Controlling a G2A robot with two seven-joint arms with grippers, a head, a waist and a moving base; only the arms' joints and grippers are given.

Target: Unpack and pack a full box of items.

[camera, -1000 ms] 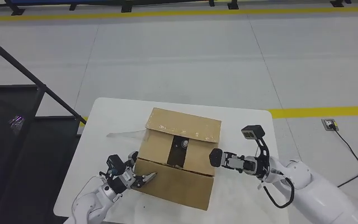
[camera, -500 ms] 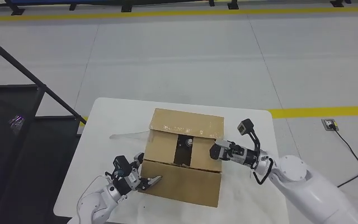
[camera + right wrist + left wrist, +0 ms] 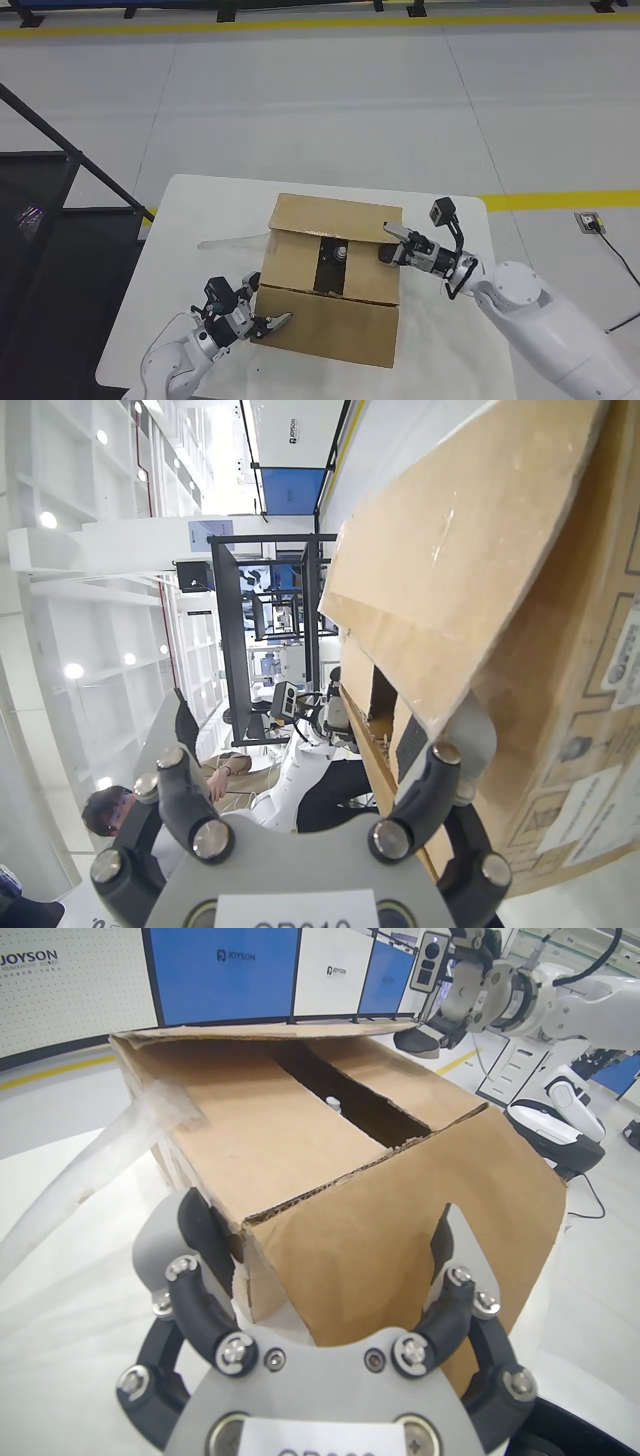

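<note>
A brown cardboard box (image 3: 290, 262) stands mid-table, its top flaps lying nearly flat with a dark gap between them. A white bottle cap (image 3: 339, 252) shows in that gap, also as the cap (image 3: 332, 1102). The near flap (image 3: 400, 1238) hangs down the front. My left gripper (image 3: 325, 1238) is open at the box's near left corner, its fingers on either side of that hanging flap's edge. My right gripper (image 3: 390, 246) is open at the far right corner. In the right wrist view one finger (image 3: 425, 745) sits under the far flap's (image 3: 450, 550) corner.
A strip of clear tape (image 3: 100, 1148) trails from the box's left side onto the white table (image 3: 200, 220). Bare table lies left of and behind the box. The table's front edge runs close behind my left arm.
My right gripper has moved from the box's right side toward its far right corner. The box has shifted slightly right. My left gripper has moved a little to the right too.
</note>
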